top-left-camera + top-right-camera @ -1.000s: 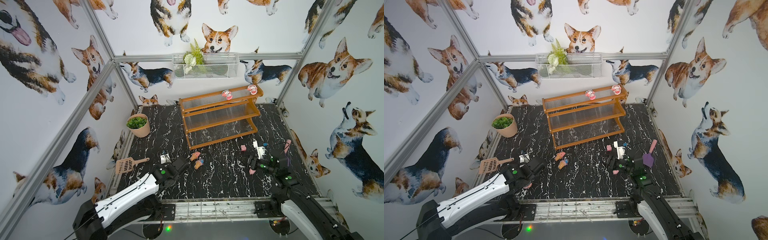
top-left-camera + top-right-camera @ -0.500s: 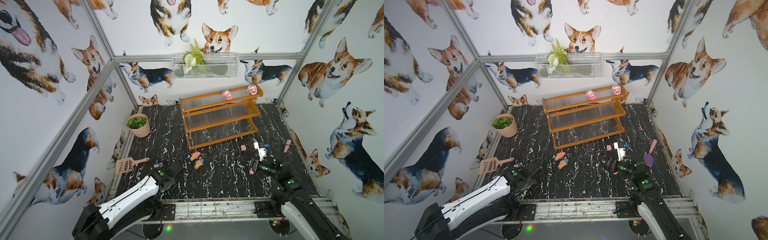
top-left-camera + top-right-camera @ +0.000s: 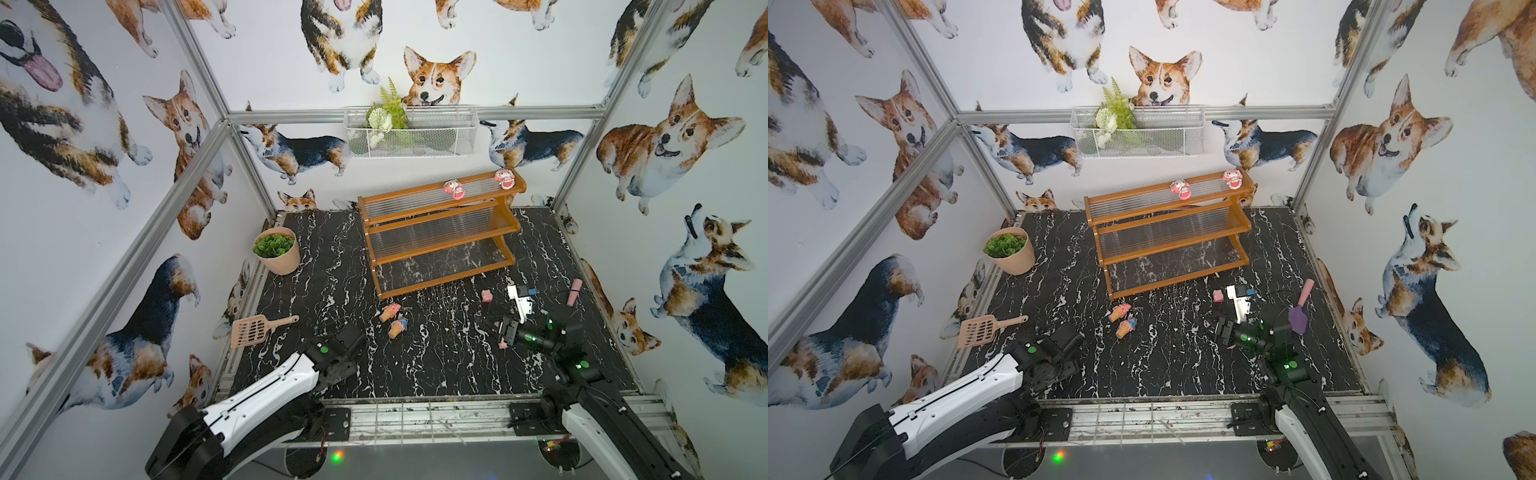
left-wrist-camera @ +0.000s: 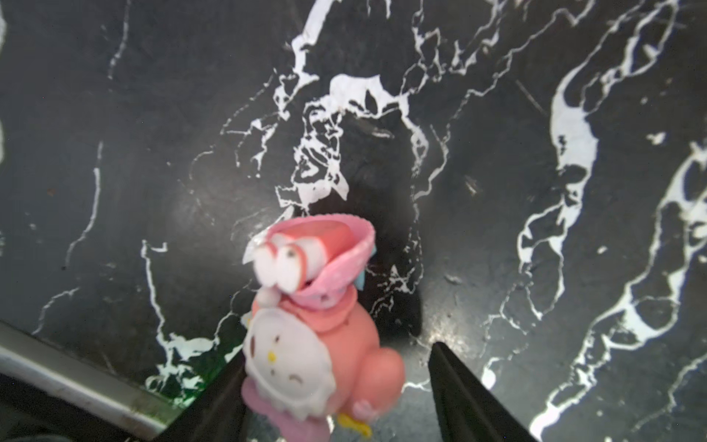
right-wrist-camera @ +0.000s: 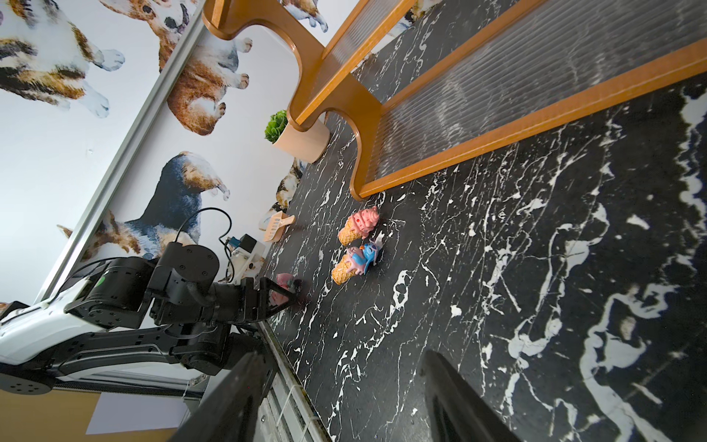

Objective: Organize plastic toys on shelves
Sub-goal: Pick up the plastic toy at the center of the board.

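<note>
You see the whole table [image 3: 436, 365] from high above in both top views; your wrist cameras look close, the right one across to the shelves [image 5: 535, 118].

No readable text, labels, brand marks, numbers or signs appear in any view.
</note>
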Action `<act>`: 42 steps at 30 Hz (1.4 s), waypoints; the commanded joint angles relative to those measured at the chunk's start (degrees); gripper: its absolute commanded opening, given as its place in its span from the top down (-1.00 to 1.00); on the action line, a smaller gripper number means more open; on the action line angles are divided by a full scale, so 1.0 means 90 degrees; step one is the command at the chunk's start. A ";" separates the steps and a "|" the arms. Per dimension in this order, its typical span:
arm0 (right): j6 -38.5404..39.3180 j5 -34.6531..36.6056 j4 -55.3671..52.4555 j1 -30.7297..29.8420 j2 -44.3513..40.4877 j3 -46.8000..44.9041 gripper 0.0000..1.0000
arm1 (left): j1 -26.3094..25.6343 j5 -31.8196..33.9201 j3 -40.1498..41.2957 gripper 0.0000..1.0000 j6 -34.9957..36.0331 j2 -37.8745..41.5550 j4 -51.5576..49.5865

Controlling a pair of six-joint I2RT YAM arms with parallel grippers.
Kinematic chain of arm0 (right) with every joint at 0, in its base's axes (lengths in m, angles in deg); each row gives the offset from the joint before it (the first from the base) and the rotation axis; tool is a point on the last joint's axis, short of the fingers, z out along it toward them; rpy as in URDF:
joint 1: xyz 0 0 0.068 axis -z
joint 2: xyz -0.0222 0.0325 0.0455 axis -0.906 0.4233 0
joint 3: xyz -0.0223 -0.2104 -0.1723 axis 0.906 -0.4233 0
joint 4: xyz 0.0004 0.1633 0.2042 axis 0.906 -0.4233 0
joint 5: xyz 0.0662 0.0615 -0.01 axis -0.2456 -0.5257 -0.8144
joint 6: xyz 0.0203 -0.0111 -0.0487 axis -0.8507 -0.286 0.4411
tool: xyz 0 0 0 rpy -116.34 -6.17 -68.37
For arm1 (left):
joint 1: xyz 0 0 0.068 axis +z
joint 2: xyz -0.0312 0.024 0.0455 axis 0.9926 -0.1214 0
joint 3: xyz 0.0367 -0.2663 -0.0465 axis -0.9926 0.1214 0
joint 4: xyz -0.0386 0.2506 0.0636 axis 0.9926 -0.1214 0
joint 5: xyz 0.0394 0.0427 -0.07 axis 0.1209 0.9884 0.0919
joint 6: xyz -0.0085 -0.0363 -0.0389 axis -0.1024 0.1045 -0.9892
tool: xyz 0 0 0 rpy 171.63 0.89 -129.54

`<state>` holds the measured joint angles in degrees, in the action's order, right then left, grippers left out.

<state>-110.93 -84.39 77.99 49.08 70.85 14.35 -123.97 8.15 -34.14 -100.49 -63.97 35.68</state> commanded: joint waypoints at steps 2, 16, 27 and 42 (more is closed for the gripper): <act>0.0015 -0.0047 0.0117 -0.0013 -0.0036 -0.0017 -0.42 | 0.0273 -0.0050 -0.0063 -0.44 0.0338 -0.0262 0.0589; 0.0050 -0.0022 0.0115 -0.0014 0.0003 -0.0024 -0.42 | 0.1337 -0.0102 -0.0688 -0.60 0.1427 -0.0698 0.0699; 0.0084 0.0030 0.0083 -0.0013 0.0020 -0.0015 -0.41 | 0.1407 -0.0699 -0.0703 -0.47 0.1780 -0.1468 0.1202; 0.0146 0.0071 0.0045 -0.0013 0.0098 -0.0010 -0.41 | 0.0272 -0.0843 -0.0995 -0.13 0.1502 -0.2152 0.1371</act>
<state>-110.71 -83.98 77.90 49.08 71.79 14.24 -119.71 -0.61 -41.79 -86.69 -81.17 48.38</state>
